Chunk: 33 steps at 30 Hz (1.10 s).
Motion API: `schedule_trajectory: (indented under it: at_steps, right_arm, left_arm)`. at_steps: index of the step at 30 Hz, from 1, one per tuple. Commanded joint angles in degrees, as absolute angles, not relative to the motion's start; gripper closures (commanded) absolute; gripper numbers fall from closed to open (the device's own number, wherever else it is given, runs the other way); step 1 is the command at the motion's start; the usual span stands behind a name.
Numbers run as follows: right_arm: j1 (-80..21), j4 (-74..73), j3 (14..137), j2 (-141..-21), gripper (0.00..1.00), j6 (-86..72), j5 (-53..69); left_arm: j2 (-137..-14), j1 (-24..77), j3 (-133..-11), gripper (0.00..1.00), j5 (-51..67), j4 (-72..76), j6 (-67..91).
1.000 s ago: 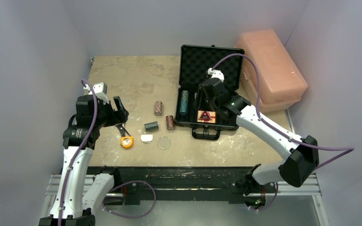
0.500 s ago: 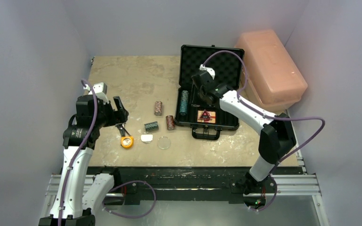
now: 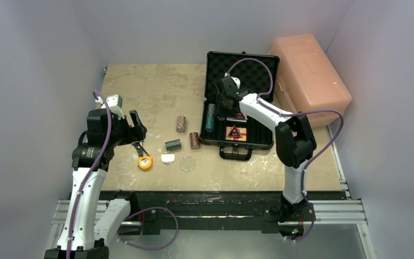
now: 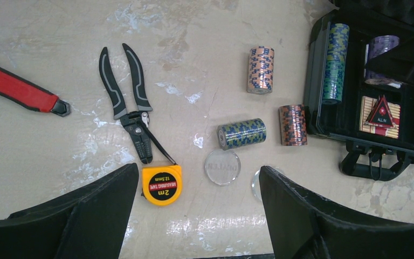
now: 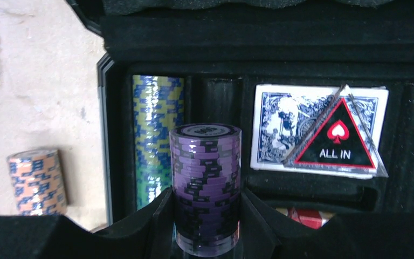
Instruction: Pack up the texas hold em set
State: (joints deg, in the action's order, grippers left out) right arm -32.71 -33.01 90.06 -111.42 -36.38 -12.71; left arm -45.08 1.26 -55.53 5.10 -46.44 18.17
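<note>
the right gripper is clamping an upright purple chip stack between its fingers, hanging over the open briefcase. a dark groove is showing just ahead of the hand, between the green-blue chip row and the card deck, running lengthwise away, so the stack is likely needing tipping flat. the left gripper, jaws apart, is hovering left of the loose chip stacks.

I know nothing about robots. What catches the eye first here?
The open black briefcase right of centre, where the right gripper holds a purple chip stack over it. A big pink box sits beside it at the far right; three loose chip stacks lie to its left.
</note>
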Motion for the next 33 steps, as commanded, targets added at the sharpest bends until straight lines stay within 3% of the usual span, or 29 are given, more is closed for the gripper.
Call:
schedule_trajectory:
  at_steps: [1, 15, 19, 24, 30, 33]
  right_arm:
    - [-31.9, -31.9, 94.5, -113.2, 1.0, -35.4, -11.9]
    - [-30.9, -32.3, 98.4, -119.0, 1.0, -34.8, -11.0]
    - [-30.5, -32.4, 98.9, -119.8, 0.82, -34.8, -11.1]
    - [-30.2, -32.4, 99.1, -120.5, 0.47, -35.1, -11.2]
    - [-30.2, -32.2, 99.7, -120.4, 0.34, -33.9, -10.2]
    - [-30.2, -32.5, 99.7, -119.0, 0.33, -33.2, -10.3]
  left_arm:
    - [-44.7, 1.0, -56.2, 0.18, 4.7, -46.1, 16.9]
    - [-45.1, 1.0, -56.3, 0.18, 4.5, -46.1, 16.8]
    - [-45.3, 1.0, -56.4, 0.18, 4.7, -46.0, 16.8]
    - [-45.3, 1.0, -56.4, 0.18, 4.7, -46.0, 16.8]
    - [-45.3, 1.0, -56.3, 0.18, 4.6, -46.1, 16.8]
    - [-45.4, 1.0, -56.3, 0.18, 4.6, -46.1, 16.8]
